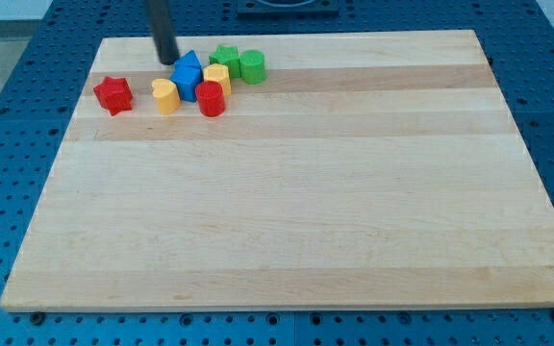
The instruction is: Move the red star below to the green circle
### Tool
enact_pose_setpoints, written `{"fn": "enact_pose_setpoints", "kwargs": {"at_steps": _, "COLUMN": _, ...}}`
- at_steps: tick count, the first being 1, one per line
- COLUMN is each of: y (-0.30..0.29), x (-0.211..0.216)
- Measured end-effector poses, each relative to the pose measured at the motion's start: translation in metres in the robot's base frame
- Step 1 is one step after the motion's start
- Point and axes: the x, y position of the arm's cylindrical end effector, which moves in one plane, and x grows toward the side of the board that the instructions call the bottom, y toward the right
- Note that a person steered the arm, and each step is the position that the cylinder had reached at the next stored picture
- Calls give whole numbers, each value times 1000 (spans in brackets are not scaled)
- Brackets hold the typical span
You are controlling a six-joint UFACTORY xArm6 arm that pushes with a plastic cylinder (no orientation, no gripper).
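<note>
The dark rod's tip [167,61], gripperless and grasping nothing, is being held near the wooden board's [287,240] top edge; the red star block [113,94] is being shown apart, left of the green circular block [252,65].

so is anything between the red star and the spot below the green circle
Yes. Going toward the view's right from the red star, the yellow heart and the red cylinder lie on the way to the spot under the green circle. My tip is just left of the blue triangle.
</note>
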Motion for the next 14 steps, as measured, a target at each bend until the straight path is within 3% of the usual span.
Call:
{"fn": "enact_pose_setpoints", "kwargs": {"at_steps": 1, "y": -39, "x": 13}}
{"fn": "enact_pose_setpoints", "kwargs": {"at_steps": 3, "y": -64, "x": 74}}
{"fn": "enact_pose_setpoints", "kwargs": {"at_steps": 5, "y": -59, "x": 90}}
{"fn": "enact_pose_setpoints", "kwargs": {"at_steps": 7, "y": -19, "x": 89}}
{"fn": "enact_pose_setpoints", "kwargs": {"at_steps": 9, "y": -67, "x": 94}}
{"fn": "enact_pose_setpoints", "kwargs": {"at_steps": 10, "y": -61, "x": 127}}
{"fn": "enact_pose_setpoints", "kwargs": {"at_steps": 13, "y": 112, "x": 128}}
{"fn": "enact_pose_setpoints", "kwargs": {"at_steps": 14, "y": 127, "x": 133}}
